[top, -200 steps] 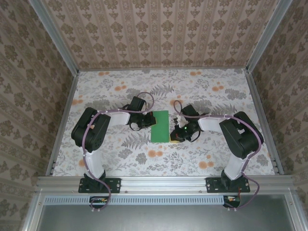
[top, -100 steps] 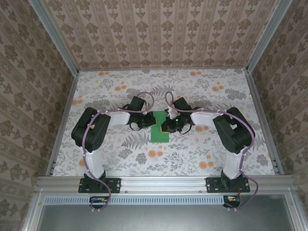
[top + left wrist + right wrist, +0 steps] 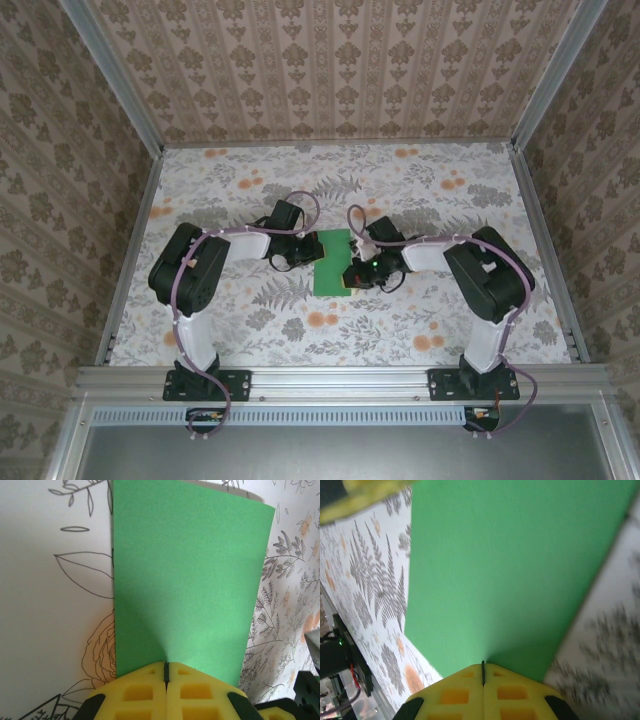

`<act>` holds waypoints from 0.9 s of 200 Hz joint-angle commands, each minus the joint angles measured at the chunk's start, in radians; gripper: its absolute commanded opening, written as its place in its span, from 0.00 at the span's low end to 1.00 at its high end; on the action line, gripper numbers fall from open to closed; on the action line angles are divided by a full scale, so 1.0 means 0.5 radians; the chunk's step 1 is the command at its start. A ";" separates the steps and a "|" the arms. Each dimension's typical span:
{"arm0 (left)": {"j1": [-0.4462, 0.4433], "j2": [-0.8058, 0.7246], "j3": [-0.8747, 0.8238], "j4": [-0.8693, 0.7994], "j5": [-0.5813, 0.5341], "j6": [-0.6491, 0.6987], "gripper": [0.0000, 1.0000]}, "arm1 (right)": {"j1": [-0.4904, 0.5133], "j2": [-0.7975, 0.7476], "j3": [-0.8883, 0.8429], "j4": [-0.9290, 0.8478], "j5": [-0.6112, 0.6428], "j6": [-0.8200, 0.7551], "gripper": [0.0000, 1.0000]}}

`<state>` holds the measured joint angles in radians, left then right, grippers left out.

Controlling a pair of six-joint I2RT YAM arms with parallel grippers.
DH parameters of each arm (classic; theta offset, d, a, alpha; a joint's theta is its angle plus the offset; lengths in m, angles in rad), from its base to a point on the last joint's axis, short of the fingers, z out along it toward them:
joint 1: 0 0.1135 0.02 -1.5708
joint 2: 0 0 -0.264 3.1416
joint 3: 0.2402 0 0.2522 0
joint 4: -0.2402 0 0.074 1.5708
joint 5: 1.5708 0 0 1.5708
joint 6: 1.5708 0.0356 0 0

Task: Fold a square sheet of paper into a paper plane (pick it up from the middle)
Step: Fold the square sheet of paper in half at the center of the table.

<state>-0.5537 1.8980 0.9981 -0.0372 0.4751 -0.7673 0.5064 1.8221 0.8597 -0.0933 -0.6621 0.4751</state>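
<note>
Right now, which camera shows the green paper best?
Left wrist: the green paper is sharp, with both side edges and a far corner visible. Right wrist crops the paper, one side blurred. Top view shows it small, partly covered.

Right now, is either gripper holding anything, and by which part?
Only the left gripper holds the green paper. The left gripper pinches its left edge, and the right gripper pinches nothing.
</note>
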 commanded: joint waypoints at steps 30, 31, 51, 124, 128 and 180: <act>0.009 0.232 -0.039 -0.403 -0.315 0.031 0.00 | 0.005 -0.212 -0.205 -0.280 0.107 -0.048 0.00; 0.009 0.232 -0.036 -0.404 -0.314 0.031 0.00 | 0.006 -0.215 -0.201 -0.283 0.108 -0.047 0.00; 0.012 0.193 -0.004 -0.419 -0.303 0.067 0.00 | -0.015 -0.307 -0.092 -0.281 0.141 -0.008 0.00; 0.067 -0.209 -0.107 -0.260 -0.165 0.119 0.00 | -0.050 0.011 0.413 -0.182 0.215 0.173 0.00; 0.067 -0.222 -0.104 -0.241 -0.140 0.123 0.00 | -0.050 0.032 0.433 -0.184 0.236 0.182 0.00; 0.035 -0.203 0.099 -0.152 -0.003 0.183 0.04 | -0.049 0.223 0.536 -0.134 0.202 0.285 0.00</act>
<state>-0.5243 1.8038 0.9764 -0.1276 0.4347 -0.7170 0.4858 1.9026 1.0946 -0.1642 -0.5606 0.5785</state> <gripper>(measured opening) 0.053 0.057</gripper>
